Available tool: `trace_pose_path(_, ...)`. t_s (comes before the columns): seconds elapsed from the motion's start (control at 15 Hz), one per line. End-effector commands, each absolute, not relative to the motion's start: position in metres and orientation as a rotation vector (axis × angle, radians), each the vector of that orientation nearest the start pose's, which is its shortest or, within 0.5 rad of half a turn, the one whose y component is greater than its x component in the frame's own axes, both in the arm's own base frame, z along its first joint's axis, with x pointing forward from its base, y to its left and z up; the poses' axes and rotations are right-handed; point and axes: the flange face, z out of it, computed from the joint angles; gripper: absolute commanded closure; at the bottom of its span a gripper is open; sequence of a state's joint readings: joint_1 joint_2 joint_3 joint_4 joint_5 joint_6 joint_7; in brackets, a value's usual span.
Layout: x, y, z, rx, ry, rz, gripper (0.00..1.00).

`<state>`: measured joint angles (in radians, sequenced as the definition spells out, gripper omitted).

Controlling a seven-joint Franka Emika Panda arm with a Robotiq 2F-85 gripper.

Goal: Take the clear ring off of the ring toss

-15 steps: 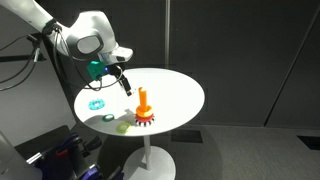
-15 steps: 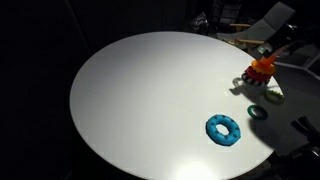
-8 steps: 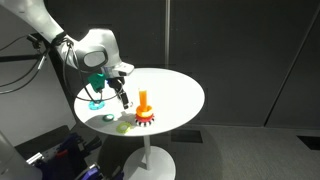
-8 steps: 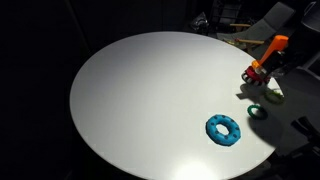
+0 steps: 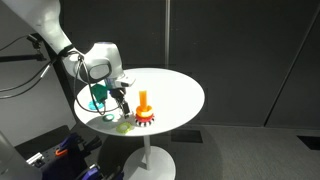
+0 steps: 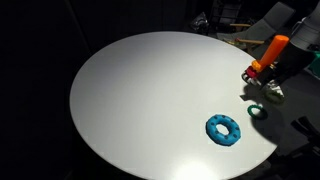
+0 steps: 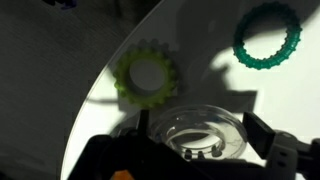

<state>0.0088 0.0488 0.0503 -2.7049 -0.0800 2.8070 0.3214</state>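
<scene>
The clear ring (image 7: 205, 130) is held above the white table, apart from the ring toss. It sits between my gripper's (image 7: 200, 135) two dark fingers, which hold it by its outer rim. The ring toss (image 5: 143, 108), an orange peg on a studded red-orange base, stands just beside my gripper (image 5: 120, 103) in both exterior views. Its peg (image 6: 268, 55) shows at the table's far edge. A sliver of orange (image 7: 120, 172) shows at the bottom of the wrist view.
A yellow-green scalloped ring (image 7: 148, 78) lies next to the clear ring and also shows in an exterior view (image 5: 124, 126). A thin teal ring (image 7: 268, 35) lies further off. A bright blue scalloped ring (image 6: 224, 129) lies nearer the middle of the round table (image 6: 140, 100).
My arm has swung down and in toward the table beside the ring toss. The gripper now sits low over the table, holding the clear ring.
</scene>
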Motion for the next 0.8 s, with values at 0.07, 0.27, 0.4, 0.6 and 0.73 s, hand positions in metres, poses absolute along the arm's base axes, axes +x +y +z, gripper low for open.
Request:
trace_pose_path(0.07,0.418,0.019,0.204,-3.177,0.302,-0.060,0.00)
trace_pose_path(0.27,0.419,0.013,0.200,-3.191,0.295,-0.025,0.00)
trace_pose_path(0.4,0.420,0.012,0.202,-3.203,0.287,0.016,0.00)
trace_pose_path(0.6,0.421,0.013,0.210,-3.216,0.267,0.108,0.00)
trace_pose_path(0.73,0.423,0.013,0.219,-3.234,0.243,0.187,0.00)
